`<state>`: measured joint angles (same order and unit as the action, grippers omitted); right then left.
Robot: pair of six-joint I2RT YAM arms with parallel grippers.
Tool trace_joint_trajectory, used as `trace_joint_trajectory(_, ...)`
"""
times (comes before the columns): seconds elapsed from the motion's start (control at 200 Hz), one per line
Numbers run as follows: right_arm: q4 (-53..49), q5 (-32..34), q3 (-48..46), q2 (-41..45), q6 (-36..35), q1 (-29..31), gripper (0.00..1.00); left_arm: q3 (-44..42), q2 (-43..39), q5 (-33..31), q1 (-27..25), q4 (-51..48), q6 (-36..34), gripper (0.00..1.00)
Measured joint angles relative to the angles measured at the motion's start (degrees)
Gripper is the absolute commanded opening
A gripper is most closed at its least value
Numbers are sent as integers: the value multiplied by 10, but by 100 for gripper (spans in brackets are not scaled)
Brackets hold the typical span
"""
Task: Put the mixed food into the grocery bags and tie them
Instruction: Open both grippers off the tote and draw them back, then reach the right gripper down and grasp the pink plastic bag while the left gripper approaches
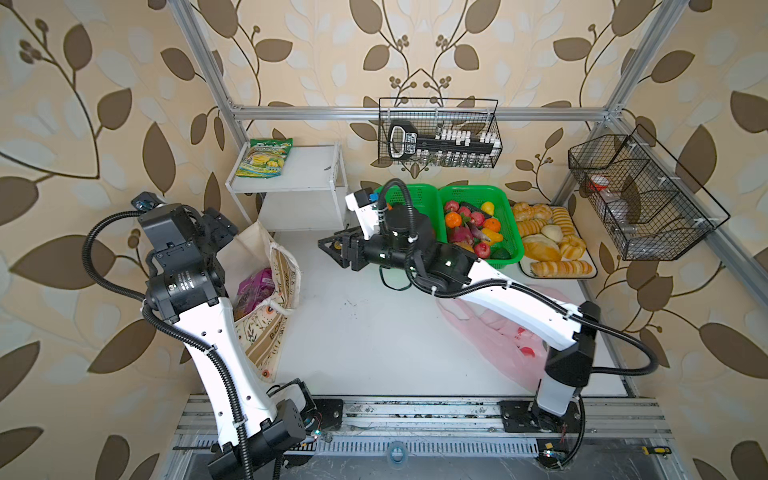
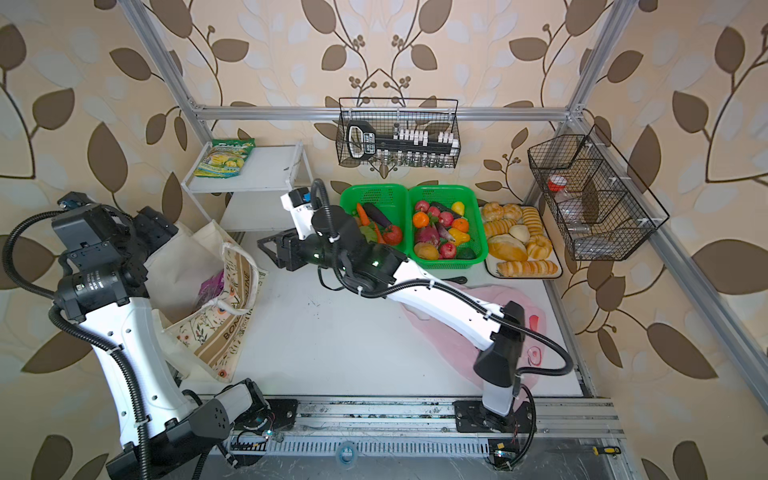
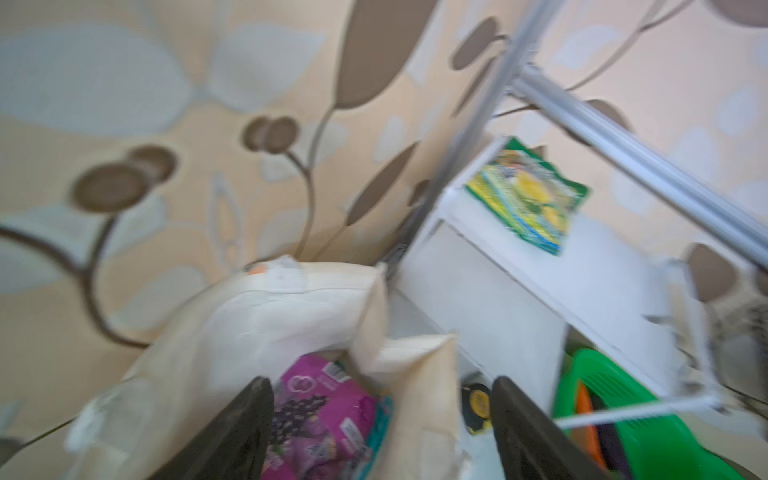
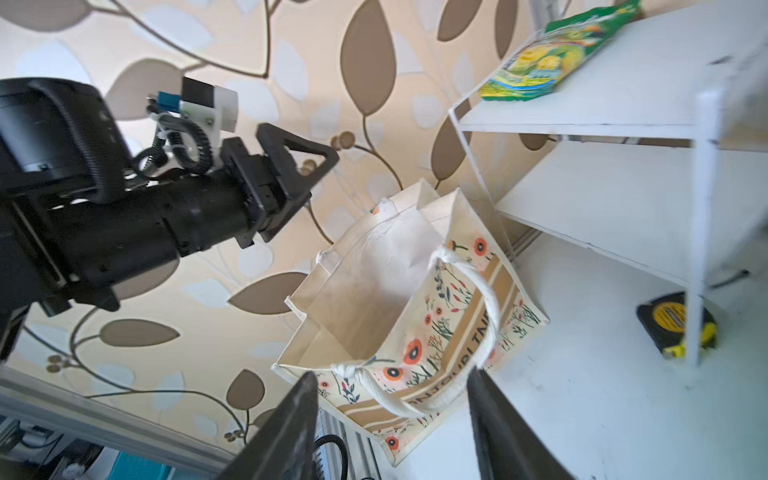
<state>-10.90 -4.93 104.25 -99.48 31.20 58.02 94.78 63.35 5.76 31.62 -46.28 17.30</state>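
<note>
The left pincer (image 3: 380, 386) is spread wide and empty, held just above the cream canvas tote (image 1: 284, 266). The tote stands open at the left of the counter (image 1: 374, 340), beside the white shelf (image 1: 299, 183), with the purple grape-print packet (image 1: 254, 286) inside it. The right pincer (image 4: 390, 376) is parted and grips nothing, poised near the tote's rope-handle side, while the pink plastic bag (image 1: 503, 336) lies flat beneath the right arm and the red tomato (image 2: 393, 235) sits in a green basket (image 2: 386, 193).
</note>
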Motion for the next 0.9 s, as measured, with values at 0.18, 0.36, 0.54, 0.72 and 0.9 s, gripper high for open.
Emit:
trace_joint_trajectory(0.18, -4, 62, -251, 184, 17, -62, 60, -10, -19, 214, -47, 73, 95, 84)
trace_joint_trajectory(0.36, -38, 108, -453, 359, 61, -171, 63, -37, -22, 342, -160, 130, 160, 83)
trace_joint_trajectory(0.54, -137, 149, -576, 503, 113, -288, 63, -71, -10, 356, -373, 116, 149, 83)
trace_joint_trajectory(0.72, -232, 123, -664, 578, 120, -456, 64, -180, 5, 298, -595, 109, 147, 83)
trace_joint_trajectory(0.9, -279, 95, -682, 557, 95, -495, 62, -245, 48, 245, -701, 115, 173, 83)
